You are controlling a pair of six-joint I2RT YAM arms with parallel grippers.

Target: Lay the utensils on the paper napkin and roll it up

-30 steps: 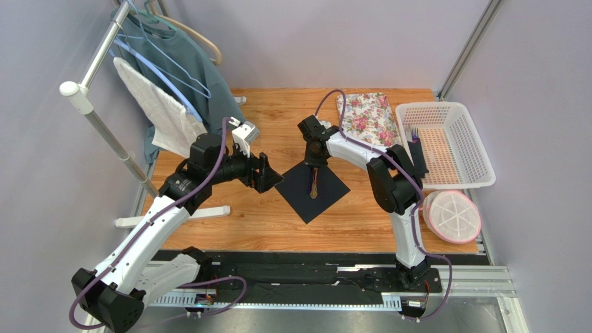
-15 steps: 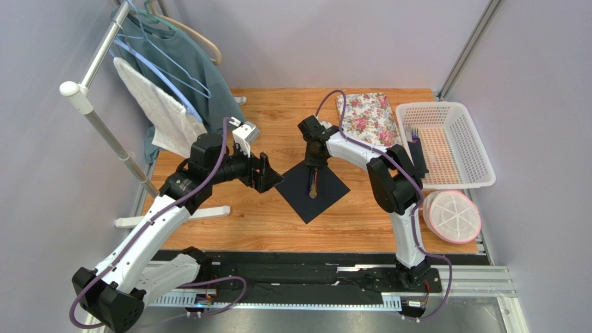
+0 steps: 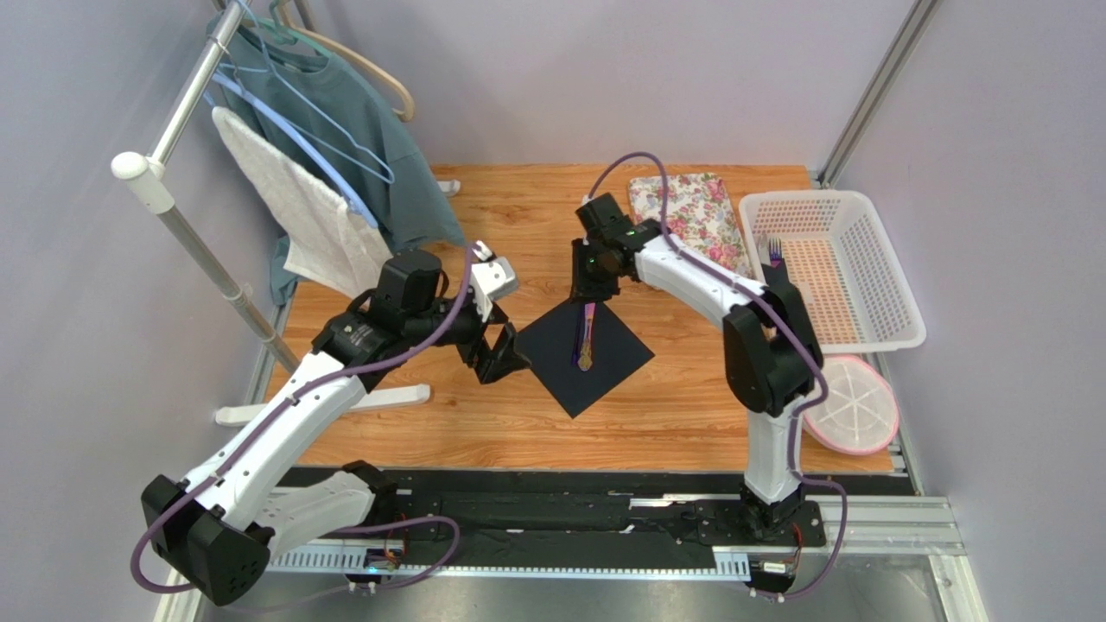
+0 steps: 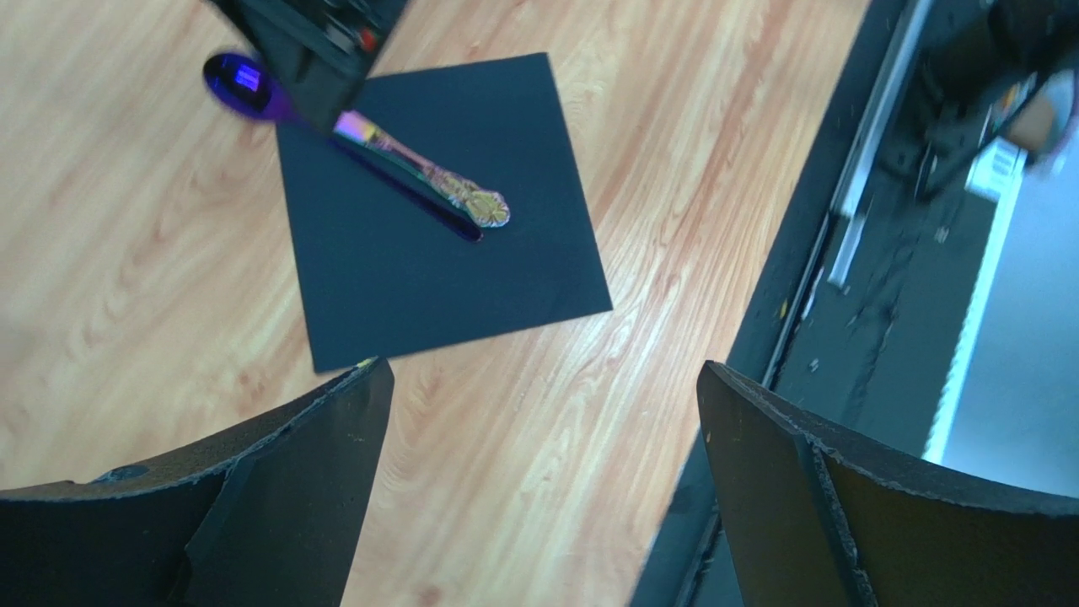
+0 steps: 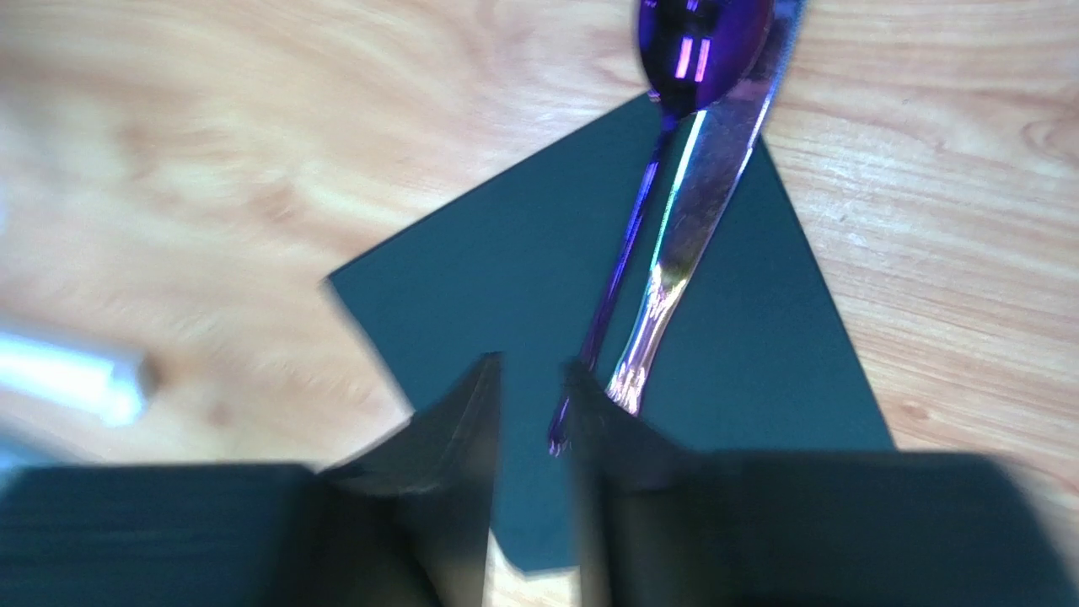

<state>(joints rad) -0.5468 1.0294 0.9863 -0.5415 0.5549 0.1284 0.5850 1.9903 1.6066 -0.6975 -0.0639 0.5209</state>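
The black paper napkin [image 3: 610, 357] lies as a diamond on the wooden table. Two purple utensils lie side by side on it, a spoon [image 5: 699, 44] and a knife [image 5: 694, 228], with their heads past its far corner. My right gripper [image 5: 530, 380] hovers just above their necks. Its jaws stand narrowly open with napkin and the spoon's handle end showing in the gap. In the top view it [image 3: 591, 292] is over the napkin's far corner. My left gripper [image 4: 542, 380] is wide open and holds nothing, above bare wood at the napkin's left corner [image 3: 500, 350]. A purple fork [image 3: 775, 246] lies in the basket.
A floral mat [image 3: 688, 214] lies at the back, with a white basket [image 3: 857, 279] to its right. A round pink-and-white lid [image 3: 850, 402] sits near the right edge. A clothes rack with garments [image 3: 299, 182] stands at the left. A black rail [image 3: 584, 518] runs along the near edge.
My right gripper has let go of the utensils, opened slightly and risen. My left gripper has moved closer to the napkin's left corner.
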